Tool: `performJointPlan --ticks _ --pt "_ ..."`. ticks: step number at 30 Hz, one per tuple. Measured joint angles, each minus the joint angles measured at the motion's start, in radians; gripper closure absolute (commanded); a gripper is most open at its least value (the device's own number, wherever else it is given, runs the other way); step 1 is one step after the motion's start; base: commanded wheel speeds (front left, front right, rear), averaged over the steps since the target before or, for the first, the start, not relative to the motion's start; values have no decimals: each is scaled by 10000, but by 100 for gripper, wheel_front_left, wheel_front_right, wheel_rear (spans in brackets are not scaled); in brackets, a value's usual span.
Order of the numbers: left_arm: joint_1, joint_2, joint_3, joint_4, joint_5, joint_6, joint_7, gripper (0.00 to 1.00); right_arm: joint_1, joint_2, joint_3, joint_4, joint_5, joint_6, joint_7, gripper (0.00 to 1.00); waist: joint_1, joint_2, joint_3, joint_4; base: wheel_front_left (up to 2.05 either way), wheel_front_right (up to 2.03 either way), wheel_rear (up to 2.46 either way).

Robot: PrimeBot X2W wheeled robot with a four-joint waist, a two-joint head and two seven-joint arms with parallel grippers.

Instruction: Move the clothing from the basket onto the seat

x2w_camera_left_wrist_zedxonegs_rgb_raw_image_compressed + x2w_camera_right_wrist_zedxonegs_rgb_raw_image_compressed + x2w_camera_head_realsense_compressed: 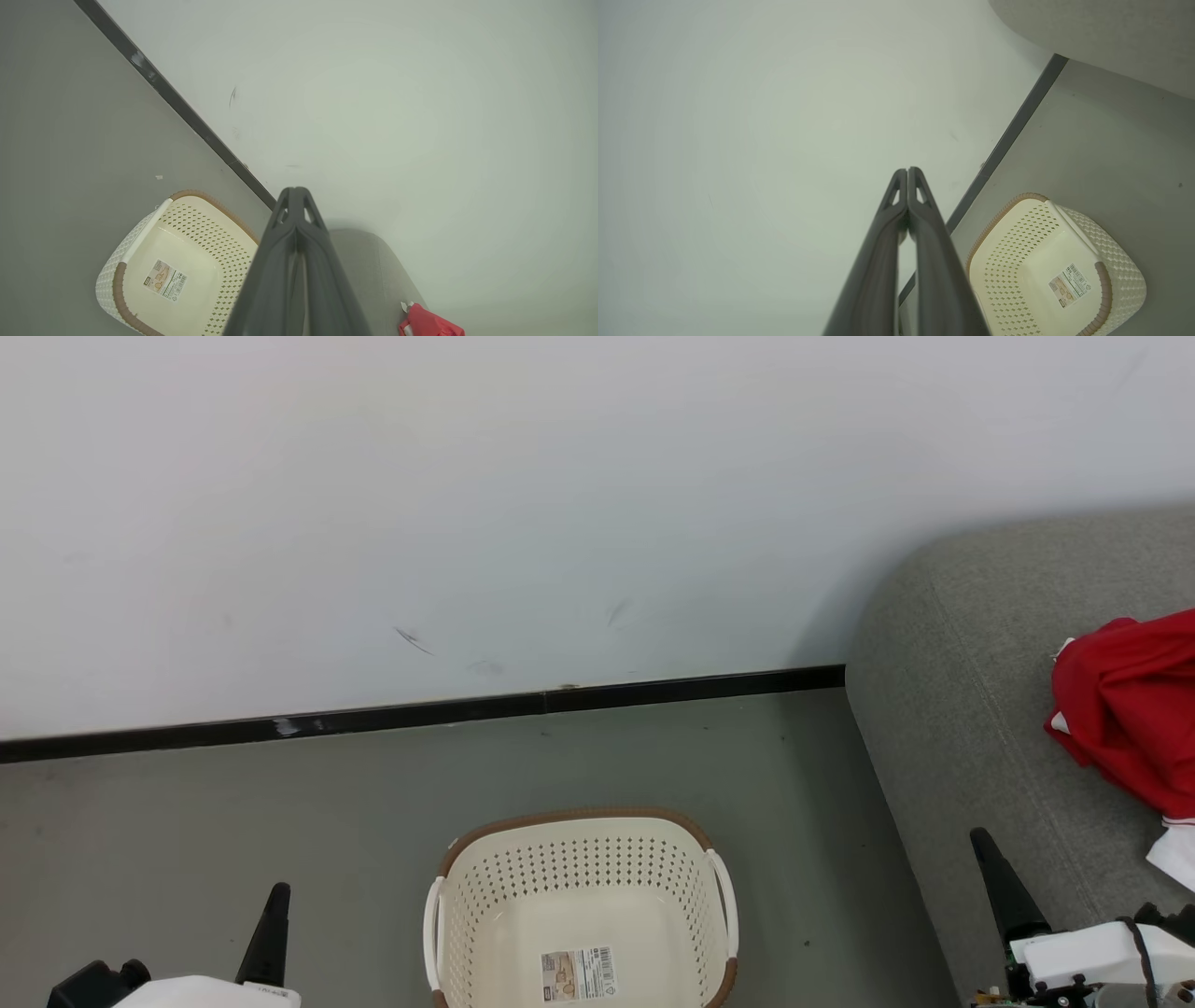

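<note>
Biggest thing here is the plain white wall (560, 476) behind the basket, then the smooth grey floor (187, 821) the basket stands on, with one black baseboard (420, 714) running between the two.

Right of the basket is one seat (952, 663): grey woven fabric, rounded corner, a stitched seam along it.

The basket (579, 815) itself is cream plastic with rows of little holes in the walls, a brown woven-look rim and two white handles (432, 933), one per side.

The clothing (1130, 709) is out of the basket, lying on the seat well to the basket's right. It's one soft crumpled red heap with white bits at the edges, and I can't tell how many pieces are in it.

Two grippers, one on each side of the basket. The left gripper (277, 896) is left of the basket over the floor, far from the clothing. The right gripper (982, 845) is right of the basket over the seat edge, with the clothing further right, near but not touching. Both have their long dark fingers pressed together, pinching nothing.

Smallest: one paper label (579, 973) on the basket's floor.
</note>
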Motion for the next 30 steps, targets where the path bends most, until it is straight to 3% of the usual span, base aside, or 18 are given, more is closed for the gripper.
performJointPlan --ticks 30 --pt "-415 -324 947 466 -3540 -1058 913 100 -616 -232 -165 428 4353 -2 865 100 -9 0 111 -18 0 0 0"
